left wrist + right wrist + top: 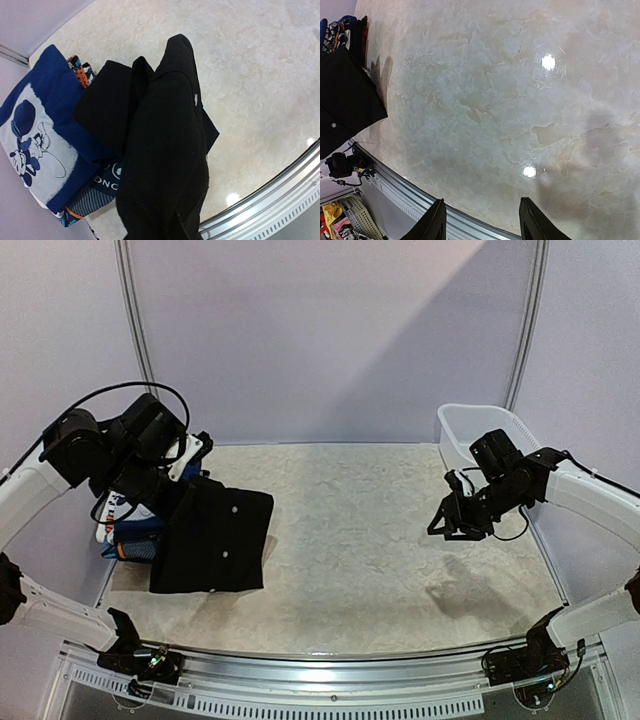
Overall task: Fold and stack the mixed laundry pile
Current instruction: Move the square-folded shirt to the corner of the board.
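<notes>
Clearly the black garment (165, 150) hangs from the left jaws (clamped).

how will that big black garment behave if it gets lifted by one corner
Likely floppy: the black garment drapes in soft folds in the left wrist view. Probably light for its size, since it hangs thin and limp from the left gripper. Pushed, it would likely bunch up rather than slide whole.

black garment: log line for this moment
left gripper shut on black garment | right gripper open, empty, over table | cartoon-print garment folded, left side
</notes>
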Motion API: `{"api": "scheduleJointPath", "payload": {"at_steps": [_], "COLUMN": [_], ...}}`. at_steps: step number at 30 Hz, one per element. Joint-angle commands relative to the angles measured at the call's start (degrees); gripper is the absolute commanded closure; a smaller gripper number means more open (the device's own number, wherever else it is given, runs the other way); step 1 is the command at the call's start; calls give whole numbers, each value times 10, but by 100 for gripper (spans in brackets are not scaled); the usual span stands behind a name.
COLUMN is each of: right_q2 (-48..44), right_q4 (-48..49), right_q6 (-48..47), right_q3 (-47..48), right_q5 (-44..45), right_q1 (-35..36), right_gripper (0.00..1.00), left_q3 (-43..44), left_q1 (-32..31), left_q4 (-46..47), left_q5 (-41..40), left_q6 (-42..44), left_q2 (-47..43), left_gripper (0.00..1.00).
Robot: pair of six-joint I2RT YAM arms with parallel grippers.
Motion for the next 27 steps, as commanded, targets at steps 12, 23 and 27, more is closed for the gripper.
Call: {"api": "scheduleJointPath", "payload": {"at_steps": [12, 23, 27], "right_q2": [25, 53, 60], "right_q4": [10, 0, -7], "right_q6": [-17, -35, -44], "right_q3": [8, 28, 37], "right_q5": [-11, -21, -22], "right_q1": [2, 3, 3], "right_gripper": [50, 50, 50], "left_q3": [128, 191, 199], "left_q1": [20, 36, 42], "left_q4": [-107, -157, -168], "left_q5": [-90, -146, -162], "left_q6": [80, 94, 93], "left_q2": [-22, -27, -25], "left_gripper": [100, 100, 100]}}
